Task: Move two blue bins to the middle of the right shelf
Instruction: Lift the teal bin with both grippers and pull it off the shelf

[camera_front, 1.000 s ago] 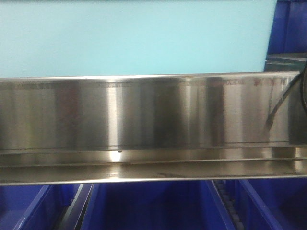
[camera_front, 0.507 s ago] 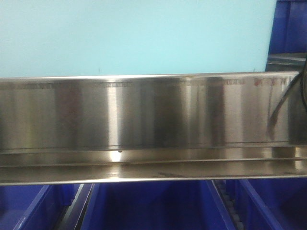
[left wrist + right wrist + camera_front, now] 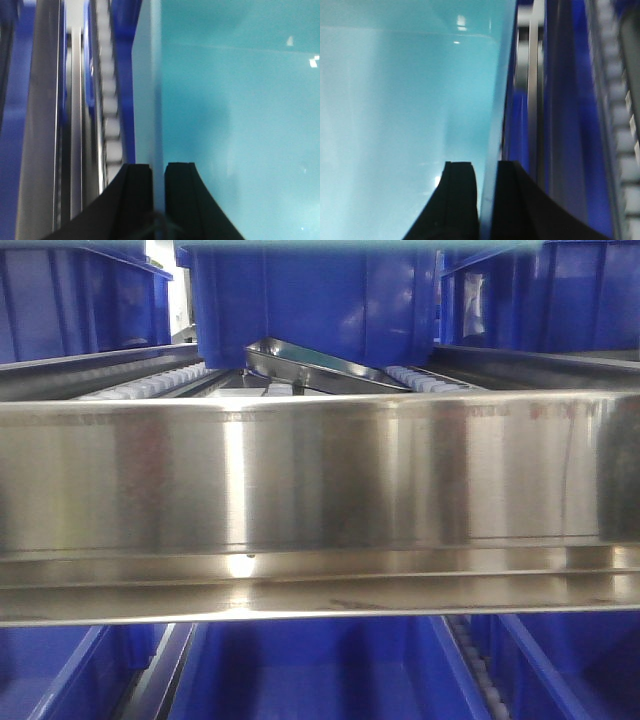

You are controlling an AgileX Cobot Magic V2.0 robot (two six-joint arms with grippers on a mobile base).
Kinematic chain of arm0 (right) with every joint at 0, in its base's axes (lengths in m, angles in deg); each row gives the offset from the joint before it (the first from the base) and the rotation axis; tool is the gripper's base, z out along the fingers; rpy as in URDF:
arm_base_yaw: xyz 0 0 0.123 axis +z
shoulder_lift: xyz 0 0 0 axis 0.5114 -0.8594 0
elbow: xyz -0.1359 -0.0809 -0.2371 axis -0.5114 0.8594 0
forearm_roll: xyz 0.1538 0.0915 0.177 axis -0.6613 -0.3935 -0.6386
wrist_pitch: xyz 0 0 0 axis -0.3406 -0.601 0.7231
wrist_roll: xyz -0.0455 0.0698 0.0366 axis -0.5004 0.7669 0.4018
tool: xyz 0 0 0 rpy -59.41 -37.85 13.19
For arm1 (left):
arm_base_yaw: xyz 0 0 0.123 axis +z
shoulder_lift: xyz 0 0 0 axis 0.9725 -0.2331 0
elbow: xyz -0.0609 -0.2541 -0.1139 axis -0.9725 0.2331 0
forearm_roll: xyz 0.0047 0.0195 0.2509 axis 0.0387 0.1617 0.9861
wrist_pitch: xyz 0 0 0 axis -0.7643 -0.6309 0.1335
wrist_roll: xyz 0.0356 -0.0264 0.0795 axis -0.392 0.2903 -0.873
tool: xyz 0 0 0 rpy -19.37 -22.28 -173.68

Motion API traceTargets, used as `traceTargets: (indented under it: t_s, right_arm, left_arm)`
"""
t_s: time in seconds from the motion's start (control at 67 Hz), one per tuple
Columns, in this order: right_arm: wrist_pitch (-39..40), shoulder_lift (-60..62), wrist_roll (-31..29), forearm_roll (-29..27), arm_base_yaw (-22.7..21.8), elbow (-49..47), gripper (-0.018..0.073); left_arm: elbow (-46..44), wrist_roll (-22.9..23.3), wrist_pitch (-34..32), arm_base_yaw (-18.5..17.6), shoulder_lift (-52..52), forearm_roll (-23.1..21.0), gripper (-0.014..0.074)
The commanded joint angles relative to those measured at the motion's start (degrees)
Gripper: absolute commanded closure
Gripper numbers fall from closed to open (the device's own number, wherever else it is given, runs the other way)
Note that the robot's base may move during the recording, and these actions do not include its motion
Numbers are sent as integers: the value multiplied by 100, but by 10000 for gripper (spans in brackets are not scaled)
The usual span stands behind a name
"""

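Note:
A light blue bin (image 3: pixel 235 110) fills both wrist views, and only a thin strip of its underside (image 3: pixel 350 244) shows at the top edge of the front view. My left gripper (image 3: pixel 158 172) is shut on the bin's left wall, one black finger (image 3: pixel 137 200) on each side of it. My right gripper (image 3: pixel 487 170) is shut on the right wall (image 3: pixel 492 125) in the same way. Dark blue bins (image 3: pixel 310 300) stand behind the steel shelf rail (image 3: pixel 320 480), with one to the left (image 3: pixel 70 300) and one to the right (image 3: pixel 540 300).
Roller tracks (image 3: pixel 140 385) (image 3: pixel 425 380) run back between the dark blue bins, and a tilted steel piece (image 3: pixel 310 365) lies between them. More dark blue bins (image 3: pixel 320 670) sit on the level below the rail. Rollers (image 3: pixel 111 120) and steel rails (image 3: pixel 535 100) pass close beside the held bin.
The light blue bin that covered the front view above the rail has risen out of it, uncovering the dark blue bins and roller tracks behind.

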Motion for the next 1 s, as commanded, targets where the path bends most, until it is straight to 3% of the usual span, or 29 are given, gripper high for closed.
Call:
traceTargets:
  t_s: [0.0, 0.209, 0.552, 0.627, 0.716, 0.836, 0.985]
  right_arm:
    - [91, 97, -77, 351, -1, -360, 726]
    - [301, 97, -77, 564, -1, -638, 726]
    - [340, 144, -77, 575, -1, -638, 726]
    - [263, 207, -77, 553, 40, -638, 726]
    - [211, 286, -77, 553, 40, -638, 726]
    - [225, 353, -77, 646, 40, -638, 726]
    - [254, 399, -77, 826, 40, -638, 726]
  left_arm:
    - [-333, -126, -210, -49, 220, -89, 707]
    - [-346, -126, -434, -49, 294, 537, 707]
    - [-459, -139, -580, -74, 389, 554, 707]
    - [-459, -155, -650, -233, 484, 985, 707]
    - [-459, -144, -703, -407, 571, 1198, 707]
    - [-390, 29, -797, -531, 664, 1198, 707]
    - [104, 393, -1400, -546, 877, 1238, 707]
